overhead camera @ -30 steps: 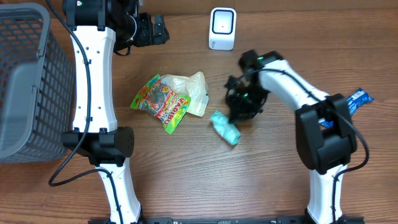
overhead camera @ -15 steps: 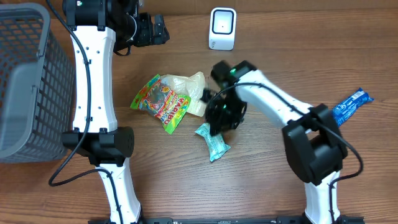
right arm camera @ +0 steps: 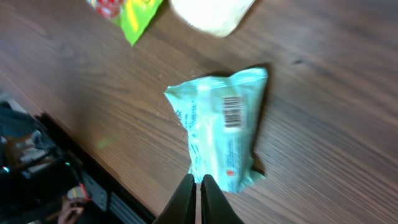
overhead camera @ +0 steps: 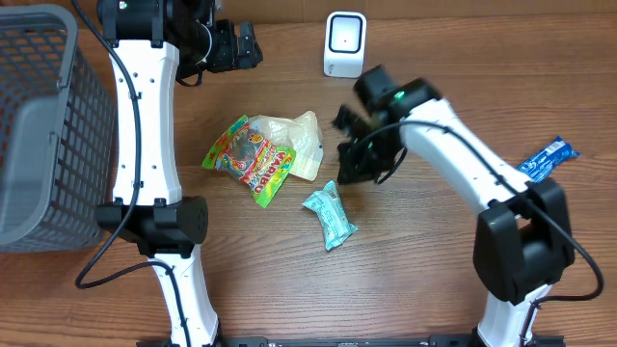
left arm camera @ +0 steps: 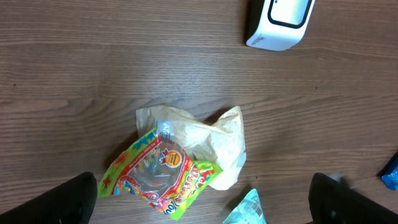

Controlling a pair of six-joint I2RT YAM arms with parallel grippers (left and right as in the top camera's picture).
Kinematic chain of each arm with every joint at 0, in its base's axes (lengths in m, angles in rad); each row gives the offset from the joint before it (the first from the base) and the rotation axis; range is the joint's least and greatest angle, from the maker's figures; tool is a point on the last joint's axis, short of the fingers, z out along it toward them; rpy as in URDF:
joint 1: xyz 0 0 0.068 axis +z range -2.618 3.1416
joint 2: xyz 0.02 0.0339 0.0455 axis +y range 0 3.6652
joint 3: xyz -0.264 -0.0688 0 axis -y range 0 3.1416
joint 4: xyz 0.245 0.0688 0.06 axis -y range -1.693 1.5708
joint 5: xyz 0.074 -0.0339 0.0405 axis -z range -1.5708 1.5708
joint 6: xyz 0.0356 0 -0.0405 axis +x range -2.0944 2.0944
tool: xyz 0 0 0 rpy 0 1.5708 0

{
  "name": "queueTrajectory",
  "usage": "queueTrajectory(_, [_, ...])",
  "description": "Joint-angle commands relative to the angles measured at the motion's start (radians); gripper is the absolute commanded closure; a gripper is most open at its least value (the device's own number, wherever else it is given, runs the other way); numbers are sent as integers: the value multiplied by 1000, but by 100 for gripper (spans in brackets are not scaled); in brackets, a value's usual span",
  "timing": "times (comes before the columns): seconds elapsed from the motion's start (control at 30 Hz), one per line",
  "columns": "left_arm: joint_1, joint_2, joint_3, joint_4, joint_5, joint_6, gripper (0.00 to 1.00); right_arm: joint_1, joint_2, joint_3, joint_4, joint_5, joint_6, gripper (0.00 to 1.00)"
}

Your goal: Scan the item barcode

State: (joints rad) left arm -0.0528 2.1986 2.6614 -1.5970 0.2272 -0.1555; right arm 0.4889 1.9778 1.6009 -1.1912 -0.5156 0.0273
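Observation:
The item, a teal snack packet, lies flat on the wooden table with its barcode facing up. In the right wrist view the packet sits just beyond my right gripper, which is shut with nothing between its fingers. Overhead, the right gripper hangs above and to the right of the packet, apart from it. The white scanner stands at the back of the table. My left gripper is wide open near the back left, looking down on the scanner and the bags.
A colourful candy bag lies on a cream bag left of the packet. A blue packet lies at the far right. A grey basket stands at the left edge.
The teal packet slid down and left and turned, then stayed put. My right gripper has pulled back up and right, away from it. The left arm has not moved.

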Motion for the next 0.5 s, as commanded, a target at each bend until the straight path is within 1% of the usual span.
queueTrajectory(0.0, [-13,-28,-2,1,-2,-6,0,18,0,-91,56,6,3,96])
queueTrajectory(0.2, [-13,-28,-2,1,-2,-6,0,21,19,-244,198,6,3,96])
queueTrajectory(0.47, [-13,-28,-2,1,-2,-6,0,30,55,-333,277,-10,3,96])
